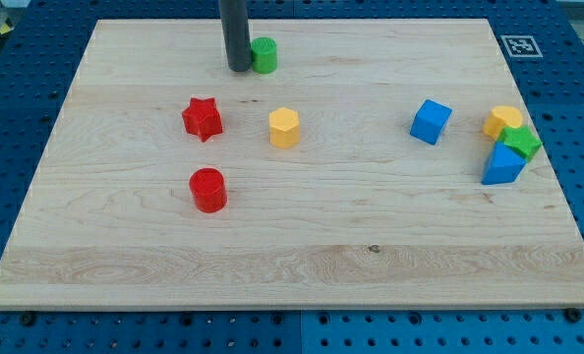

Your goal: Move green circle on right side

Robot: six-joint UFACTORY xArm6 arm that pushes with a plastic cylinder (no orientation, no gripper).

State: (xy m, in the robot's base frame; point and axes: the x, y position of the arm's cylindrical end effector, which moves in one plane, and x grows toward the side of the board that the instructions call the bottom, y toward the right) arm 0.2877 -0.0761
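Note:
The green circle (264, 55) sits near the view's top, left of the middle of the wooden board (292, 265). My tip (239, 69) stands right against the circle's left side, touching it or nearly so. The dark rod rises straight up out of the view's top.
A red star (202, 118), a yellow hexagon (284, 128) and a red cylinder (208, 190) lie left of centre. A blue cube (431, 121) lies right of centre. At the right edge a yellow block (501, 120), a green star (519, 142) and a blue block (501, 166) cluster together.

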